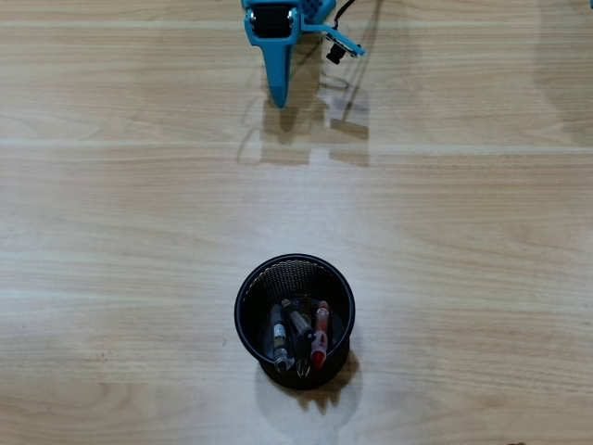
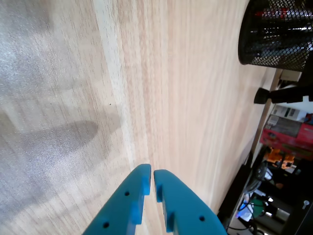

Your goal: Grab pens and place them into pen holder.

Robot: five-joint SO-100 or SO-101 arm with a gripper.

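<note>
Pen holder (image 1: 248, 278): black mesh cup, upright on wood table (image 1: 111, 232), low centre in overhead view; top right corner in wrist view.
Contents: 3 pens seen leaning inside, grey one (image 1: 278, 334), dark one (image 1: 299, 324), red one (image 1: 320, 338); a 4th cannot be made out.
Gripper (image 2: 150, 180): blue, jaws clenched, empty, well apart from cup.
Table: bare wood around cup.

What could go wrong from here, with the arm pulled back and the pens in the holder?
Probably little. The pens all lean toward one side of the pen holder, so a bump could tip it. The holder appears to stand near the table's edge in the wrist view, so a knock might send it off. The gripper is shut and empty, well away.
</note>
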